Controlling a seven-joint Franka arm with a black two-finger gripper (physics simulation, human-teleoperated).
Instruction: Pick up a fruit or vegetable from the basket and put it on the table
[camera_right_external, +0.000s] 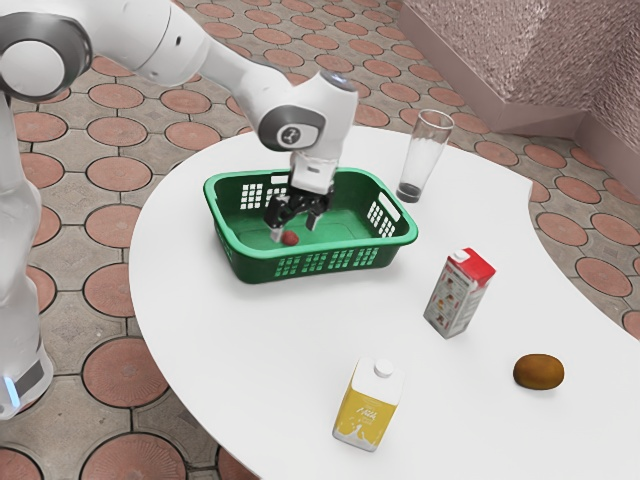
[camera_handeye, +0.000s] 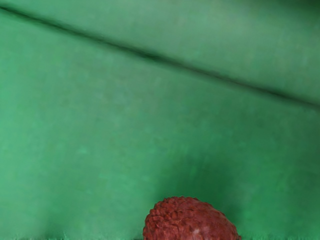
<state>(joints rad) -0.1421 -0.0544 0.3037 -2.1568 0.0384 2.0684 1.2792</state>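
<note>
The gripper (camera_right_external: 294, 228), fingers apart, is down at the basket (camera_right_external: 245, 262)'s red fruit (camera_right_external: 289, 239). A glass (camera_right_external: 422, 158) stands near the table (camera_right_external: 250, 350)'s far edge.

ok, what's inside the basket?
One bumpy red fruit, with the open gripper reaching in at it. The near wall and gripper cover part of the floor; can't tell what's there.

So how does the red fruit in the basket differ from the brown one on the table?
The red fruit is bumpy; the brown fruit looks smoother. The red fruit looks smaller than the brown fruit. The red fruit is inside the basket, while the brown fruit lies on the table. Both are roundish.
</note>
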